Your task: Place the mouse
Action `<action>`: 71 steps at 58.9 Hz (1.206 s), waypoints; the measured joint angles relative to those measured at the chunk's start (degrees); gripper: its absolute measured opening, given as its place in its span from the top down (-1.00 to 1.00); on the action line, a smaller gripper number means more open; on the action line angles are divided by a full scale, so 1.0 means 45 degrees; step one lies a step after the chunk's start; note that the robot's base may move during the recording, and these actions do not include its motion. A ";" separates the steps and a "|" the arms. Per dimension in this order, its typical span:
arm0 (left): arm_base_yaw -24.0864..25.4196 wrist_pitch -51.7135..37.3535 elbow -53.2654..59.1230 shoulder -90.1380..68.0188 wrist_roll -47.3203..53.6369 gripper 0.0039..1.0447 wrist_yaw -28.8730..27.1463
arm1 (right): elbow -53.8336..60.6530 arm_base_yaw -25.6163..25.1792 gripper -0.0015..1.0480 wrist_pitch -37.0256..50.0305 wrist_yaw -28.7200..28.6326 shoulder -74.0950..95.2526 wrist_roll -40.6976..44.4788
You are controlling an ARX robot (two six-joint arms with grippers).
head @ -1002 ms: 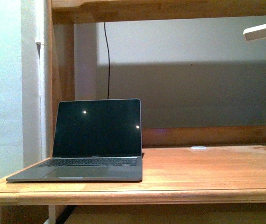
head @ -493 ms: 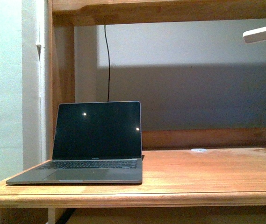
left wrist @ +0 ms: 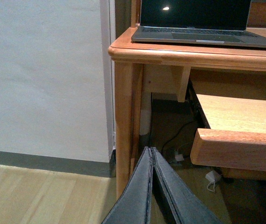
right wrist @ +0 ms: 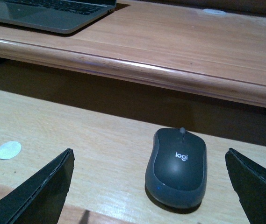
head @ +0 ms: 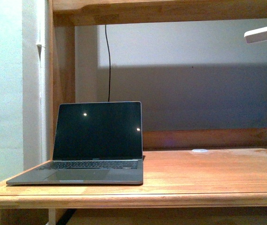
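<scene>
The dark grey mouse [right wrist: 176, 167] with a small white logo lies on the light wooden pull-out shelf [right wrist: 76, 135] under the desk top, seen only in the right wrist view. My right gripper [right wrist: 149, 161] is open, its two dark fingers wide apart on either side of the mouse, not touching it. My left gripper [left wrist: 151, 150] is shut and empty, low beside the desk's left leg [left wrist: 125, 121], pointing under the desk. Only a sliver of my right gripper shows at the right edge of the front view; the mouse doesn't show there.
An open laptop [head: 88, 145] with a dark screen stands at the left of the wooden desk top [head: 208, 173]. A small white disc [head: 199, 150] lies at the desk's back. A white sticker [right wrist: 8, 150] is on the shelf. Cables lie on the floor under the desk.
The front view has not shifted; the laptop and desk sit at the same height in frame as a second ago. Nothing on the desk top has moved.
</scene>
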State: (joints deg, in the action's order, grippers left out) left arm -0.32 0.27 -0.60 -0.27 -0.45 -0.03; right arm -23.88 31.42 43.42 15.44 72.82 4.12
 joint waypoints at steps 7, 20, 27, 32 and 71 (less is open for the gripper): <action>0.0000 0.0000 0.0000 0.0005 0.0000 0.95 -0.0005 | -0.0617 -0.0316 -0.86 -0.0185 -0.0063 0.0860 0.0005; 0.0000 0.0000 0.0000 0.0005 0.0000 0.52 -0.0005 | -0.1554 -0.0636 -0.86 -0.1467 -0.0214 0.1831 0.0039; 0.0000 0.0000 0.0000 0.0005 0.0000 0.18 -0.0005 | -0.2108 -0.0646 -0.86 -0.2157 -0.0219 0.2181 0.0044; 0.0000 0.0000 0.0000 0.0005 0.0000 -0.06 -0.0005 | -0.2472 -0.0617 -0.86 -0.2540 -0.0146 0.2346 0.0102; 0.0000 0.0000 0.0000 0.0005 0.0015 -0.86 -0.0005 | -0.4605 -0.0811 -0.86 -0.5115 0.0525 0.3857 0.0291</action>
State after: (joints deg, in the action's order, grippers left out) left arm -0.32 0.27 -0.60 -0.25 -0.38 -0.05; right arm -44.60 27.77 20.40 17.80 90.17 5.43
